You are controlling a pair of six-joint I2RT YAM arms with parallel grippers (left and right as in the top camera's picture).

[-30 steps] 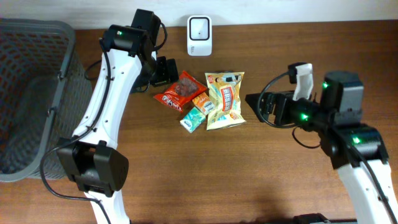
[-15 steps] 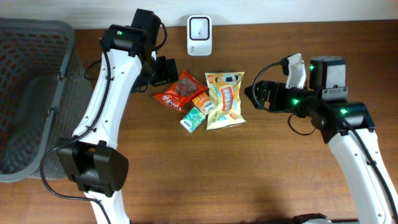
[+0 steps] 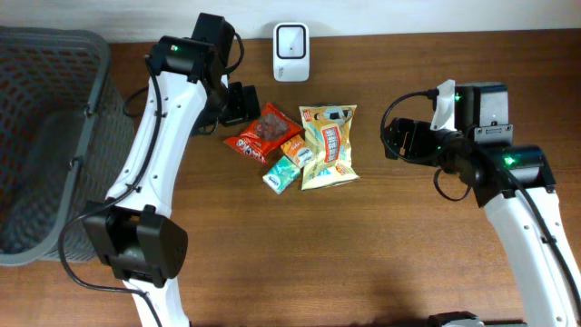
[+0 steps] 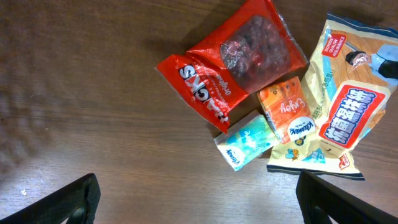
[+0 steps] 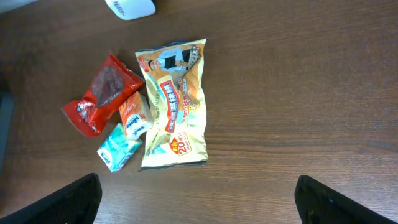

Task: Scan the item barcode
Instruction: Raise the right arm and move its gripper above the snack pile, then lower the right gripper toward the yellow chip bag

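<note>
So nothing looks scanned yet; the left pincer (image 3: 238, 102) and right pincer (image 3: 396, 141) gape wide and empty; the snacks (image 3: 329, 145) lie on the surface (image 3: 272, 254) near the white scanner (image 3: 290, 41).

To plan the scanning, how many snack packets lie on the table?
4, clustered together: a red bag leftmost, an orange packet and a teal packet in the middle, a large yellow bag rightmost. Others could hide underneath.

Scene is lit evenly, fairly bright, from above. Soft shadow is cast beside left arm (image 3: 159, 136). Pale glare is seen on table (image 4: 25, 168), sheen on yellow snack bag (image 5: 174, 106). Pics sharp thruout.
</note>
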